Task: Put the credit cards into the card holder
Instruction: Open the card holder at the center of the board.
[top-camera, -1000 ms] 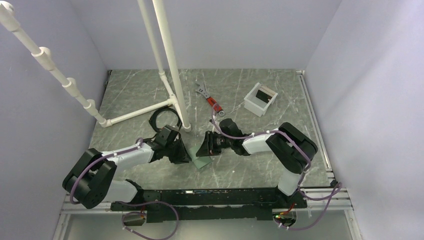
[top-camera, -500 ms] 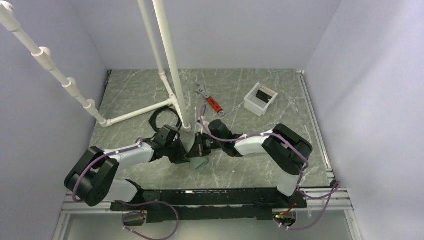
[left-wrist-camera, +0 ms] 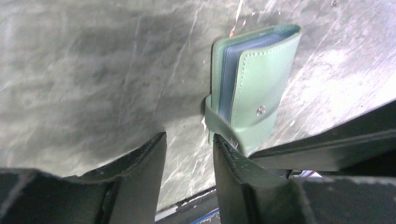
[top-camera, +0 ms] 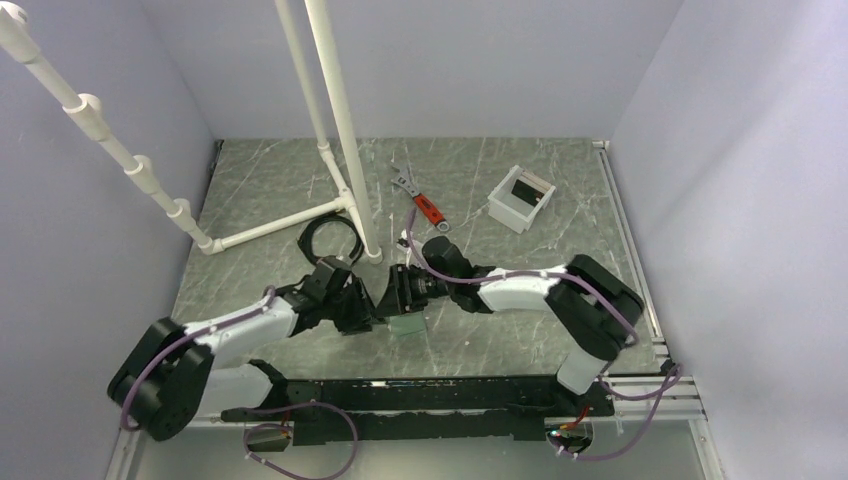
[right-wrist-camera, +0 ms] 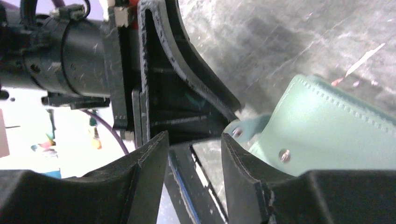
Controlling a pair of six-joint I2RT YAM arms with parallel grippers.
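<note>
- Left wrist view: my left claw (left-wrist-camera: 189,137) is spread, with nothing between the fingers and only the table (left-wrist-camera: 93,70) showing through the gap.
- The card holder (left-wrist-camera: 254,88) lies on the table just ahead and to one side, its strap at or against my nearer finger. Its long axis runs away from me, and it is folded nearly shut with the snap up.
- Blue-grey leaves (left-wrist-camera: 229,70) show inside; cards or sleeves, I cannot tell.
- My right claw (right-wrist-camera: 194,135) is likewise spread and empty, facing the left across the holder, about equally near.
- Both arms reach inward, wrists low.
</note>
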